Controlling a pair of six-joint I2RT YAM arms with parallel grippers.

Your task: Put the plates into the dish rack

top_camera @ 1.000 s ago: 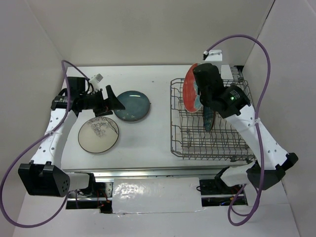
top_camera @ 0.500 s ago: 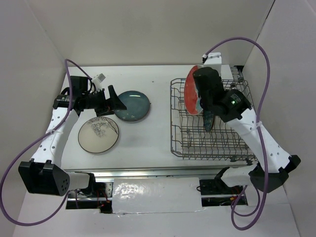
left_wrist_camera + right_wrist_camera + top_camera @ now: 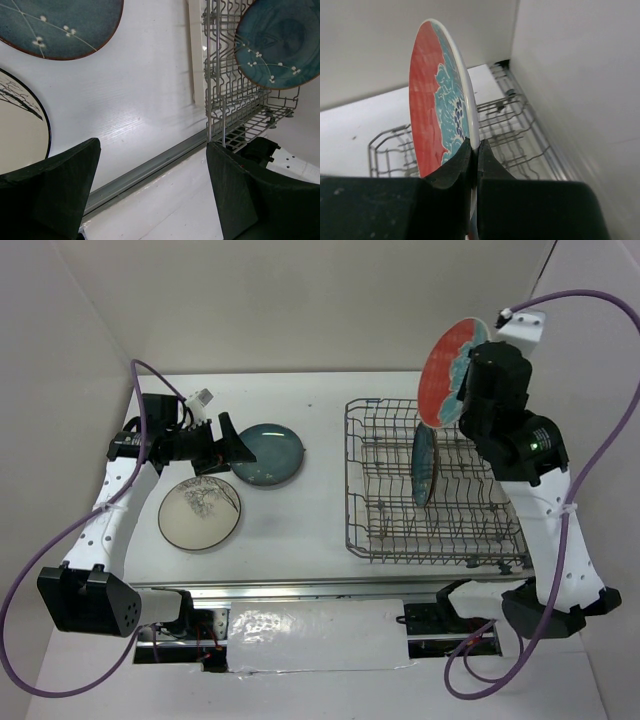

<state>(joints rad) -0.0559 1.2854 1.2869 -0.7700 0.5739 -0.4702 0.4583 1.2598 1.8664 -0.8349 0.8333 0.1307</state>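
Your right hand (image 3: 474,150) has lifted the red plate (image 3: 447,370), clamped on its rim, high above the dish rack (image 3: 380,530) at upper right. One teal plate (image 3: 424,465) stands racked. The second teal plate (image 3: 268,454) and the cream plate (image 3: 200,512) wait on the worktop (image 3: 320,500) at left, beside your wide-open left hand (image 3: 232,445).

Dish rack (image 3: 460,515) at right, bare grey metal wire, shiny; teal plate (image 3: 268,454) left of centre gleams glossy glaze; red plate (image 3: 427,100) glazed smooth too; table (image 3: 320,500) smooth white, faintly sheeny
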